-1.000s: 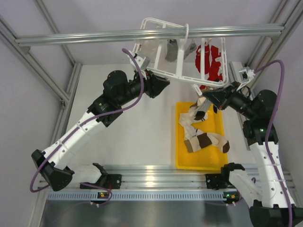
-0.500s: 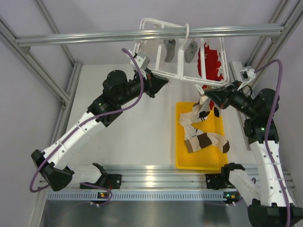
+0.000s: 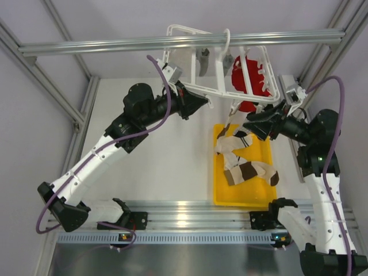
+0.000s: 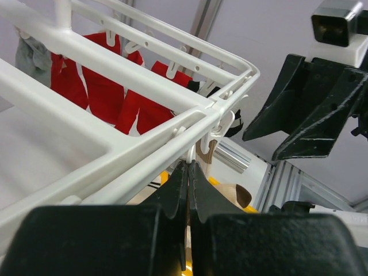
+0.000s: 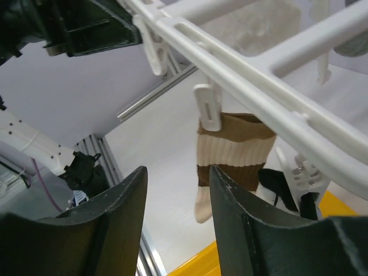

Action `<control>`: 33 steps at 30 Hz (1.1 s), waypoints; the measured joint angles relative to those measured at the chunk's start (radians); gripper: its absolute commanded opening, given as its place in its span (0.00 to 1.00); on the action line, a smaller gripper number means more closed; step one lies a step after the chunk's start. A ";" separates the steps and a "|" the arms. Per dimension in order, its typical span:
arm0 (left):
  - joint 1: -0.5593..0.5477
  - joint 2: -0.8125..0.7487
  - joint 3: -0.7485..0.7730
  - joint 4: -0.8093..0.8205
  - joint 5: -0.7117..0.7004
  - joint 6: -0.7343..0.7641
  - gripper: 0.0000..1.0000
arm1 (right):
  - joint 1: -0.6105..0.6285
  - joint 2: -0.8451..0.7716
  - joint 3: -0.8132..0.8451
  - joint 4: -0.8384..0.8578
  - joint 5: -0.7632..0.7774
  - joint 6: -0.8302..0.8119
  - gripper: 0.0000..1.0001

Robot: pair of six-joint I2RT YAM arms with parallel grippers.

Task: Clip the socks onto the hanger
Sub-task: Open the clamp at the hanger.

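The white hanger (image 3: pixel 221 86) hangs from the overhead bar. A cream sock with brown stripes (image 5: pixel 230 149) dangles from one of its clips (image 5: pixel 207 106), near the middle of the frame's near rail. My right gripper (image 5: pixel 175 172) is open just short of that sock, touching nothing (image 3: pixel 253 125). My left gripper (image 4: pixel 190 164) is shut at the hanger's near rail (image 3: pixel 204 102), with the thin white tab of a clip pinched at its tips. More striped socks (image 3: pixel 250 171) lie in the yellow tray (image 3: pixel 253 194).
A red garment (image 3: pixel 248 80) and two grey pieces (image 3: pixel 203 60) hang from the hanger's far side. The aluminium crossbar (image 3: pixel 115 46) runs across the top. Frame posts stand along both sides of the white table.
My right gripper has opened and let go of the striped sock, which now hangs from the clip. My left gripper has closed. The hanger has swung slightly left.
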 measured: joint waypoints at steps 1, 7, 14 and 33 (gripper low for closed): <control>0.000 0.000 0.000 -0.001 0.004 -0.007 0.00 | 0.000 -0.013 -0.001 0.029 -0.022 0.024 0.45; -0.006 0.016 0.011 -0.007 0.011 -0.039 0.00 | 0.009 -0.083 -0.020 0.203 -0.048 0.136 0.35; -0.029 0.053 0.045 -0.020 0.011 -0.060 0.00 | 0.188 -0.084 -0.018 0.172 0.119 0.028 0.34; -0.053 0.072 0.080 -0.050 0.006 -0.092 0.00 | 0.629 0.080 0.023 0.143 0.751 -0.366 0.54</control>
